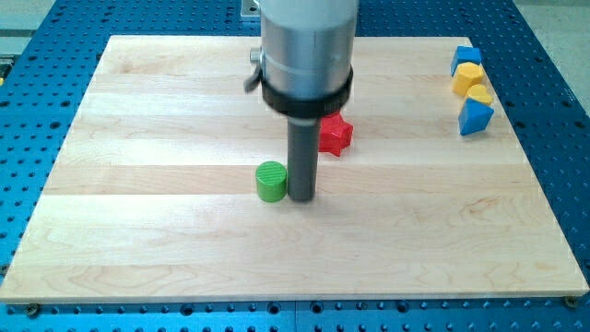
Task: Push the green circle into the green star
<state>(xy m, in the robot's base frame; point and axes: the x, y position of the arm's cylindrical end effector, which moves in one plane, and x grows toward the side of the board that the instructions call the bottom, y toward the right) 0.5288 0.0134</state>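
Observation:
The green circle (271, 181) is a short green cylinder near the middle of the wooden board (138, 231). My tip (301, 197) rests on the board right beside it, touching or almost touching its right side. No green star shows in the view; the arm's grey body may hide it.
A red star (336, 135) lies just up and right of the rod. At the board's top right corner sit a blue block (466, 58), a yellow block (467, 79), a yellow heart-like block (479, 94) and a blue triangle (476, 117), packed together.

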